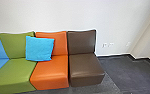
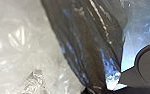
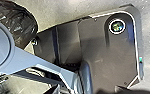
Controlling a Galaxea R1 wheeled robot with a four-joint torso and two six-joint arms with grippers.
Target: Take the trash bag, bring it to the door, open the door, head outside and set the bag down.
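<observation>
A dark, shiny plastic trash bag (image 2: pixel 83 37) shows large in the left wrist view. Its folds draw together into a narrow neck where my left gripper (image 2: pixel 97 90) is shut on it. Pale, crinkled clear plastic lies beside the dark folds. In the right wrist view, part of the dark bag (image 3: pixel 19 23) bulges next to the robot's own base and arm bar. How my right gripper stands cannot be made out.
A row of blue, green, orange and brown seats (image 1: pixel 49 71) runs along a white wall (image 1: pixel 66 15), with a bright blue cushion (image 1: pixel 39 48) on it. Right of the brown seat, dark grey floor (image 1: pixel 123 72) reaches to the wall corner.
</observation>
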